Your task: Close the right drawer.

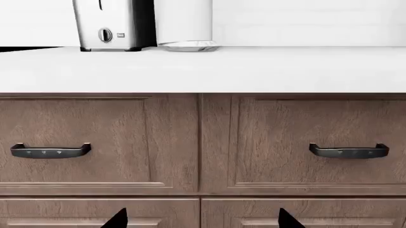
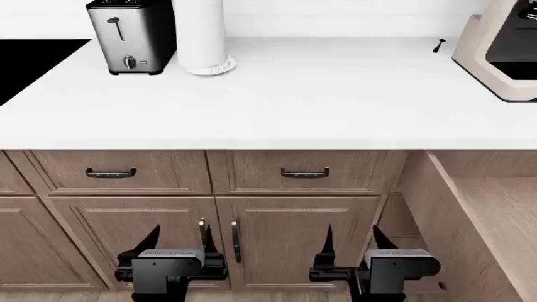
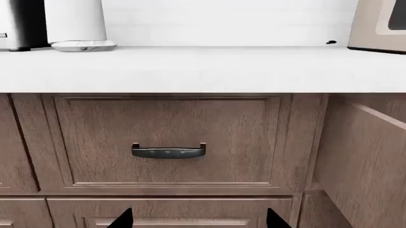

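The right drawer [image 2: 436, 214] stands pulled far out of the cabinet at the right of the head view, with its long brown wood side wall and open inside showing; its front and handle are out of view. The right wrist view shows the same side wall [image 3: 371, 156]. My right gripper [image 2: 353, 238] is open and empty, low in front of the cabinet doors, just left of that wall and apart from it. My left gripper [image 2: 180, 236] is also open and empty, further left. Both sets of fingertips show dark against the cabinet fronts, left gripper [image 1: 203, 221] and right gripper [image 3: 198, 221].
Two shut short drawers with dark handles [image 2: 110, 172] [image 2: 305, 173] sit under the white counter [image 2: 319, 100]. On the counter stand a toaster [image 2: 130, 34], a white roll [image 2: 201, 34] and a beige machine [image 2: 503, 50]. Cabinet doors [image 2: 293, 239] are shut.
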Robot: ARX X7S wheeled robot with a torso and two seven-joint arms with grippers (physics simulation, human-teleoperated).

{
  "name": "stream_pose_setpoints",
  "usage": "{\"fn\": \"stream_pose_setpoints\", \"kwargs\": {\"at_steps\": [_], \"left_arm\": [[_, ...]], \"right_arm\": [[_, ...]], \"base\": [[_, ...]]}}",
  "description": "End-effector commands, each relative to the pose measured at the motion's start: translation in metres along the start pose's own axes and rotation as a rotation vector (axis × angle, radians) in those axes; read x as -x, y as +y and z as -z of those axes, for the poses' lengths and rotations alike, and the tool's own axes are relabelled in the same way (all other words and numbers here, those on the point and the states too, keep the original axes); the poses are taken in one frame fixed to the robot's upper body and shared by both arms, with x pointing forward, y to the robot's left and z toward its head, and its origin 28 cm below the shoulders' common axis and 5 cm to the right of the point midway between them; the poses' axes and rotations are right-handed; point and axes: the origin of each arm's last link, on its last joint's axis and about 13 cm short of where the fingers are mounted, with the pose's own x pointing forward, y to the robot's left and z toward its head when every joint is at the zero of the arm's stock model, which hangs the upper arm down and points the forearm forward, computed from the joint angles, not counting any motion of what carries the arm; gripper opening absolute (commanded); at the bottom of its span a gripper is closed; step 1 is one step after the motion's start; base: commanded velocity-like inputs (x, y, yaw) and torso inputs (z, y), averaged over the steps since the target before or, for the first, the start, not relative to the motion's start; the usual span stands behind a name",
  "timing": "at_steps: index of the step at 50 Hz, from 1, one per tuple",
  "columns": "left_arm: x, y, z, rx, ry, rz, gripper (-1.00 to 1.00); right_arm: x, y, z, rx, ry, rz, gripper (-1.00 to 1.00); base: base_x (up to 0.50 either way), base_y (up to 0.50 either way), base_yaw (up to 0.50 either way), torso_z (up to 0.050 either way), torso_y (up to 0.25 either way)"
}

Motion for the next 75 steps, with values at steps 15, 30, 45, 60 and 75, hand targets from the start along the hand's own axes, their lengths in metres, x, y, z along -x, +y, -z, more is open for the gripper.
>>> {"fn": "stream_pose_setpoints", "kwargs": {"at_steps": [15, 30, 45, 60, 75], "left_arm": [[-0.001, 0.002, 0.003, -0.008, 0.018, -0.02, 1.0], [0.001, -0.001, 0.004, -0.026, 0.012, -0.005, 1.0], [0.002, -0.003, -0.02, -0.025, -0.088, -0.006, 1.0], [0.007, -0.005, -0.042, -0.009, -0.174, 0.005, 1.0], [0.015, -0.005, -0.065, -0.007, -0.273, 0.014, 1.0]], "right_arm": [[0.0, 0.0, 0.0, 0.0, -0.02, -0.038, 1.0], [-0.001, 0.0, 0.0, 0.026, -0.029, -0.028, 1.0], [-0.002, -0.001, 0.0, 0.091, -0.081, -0.036, 1.0], [-0.003, -0.001, 0.0, 0.11, -0.137, -0.037, 1.0], [-0.004, -0.001, 0.0, 0.154, -0.233, -0.03, 1.0]], "base": [[0.0, 0.0, 0.0, 0.0, 0.0], [0.0, 0.0, 0.0, 0.0, 0.0], [0.0, 0.0, 0.0, 0.0, 0.0], [0.0, 0.0, 0.0, 0.0, 0.0], [0.0, 0.0, 0.0, 0.0, 0.0]]}}
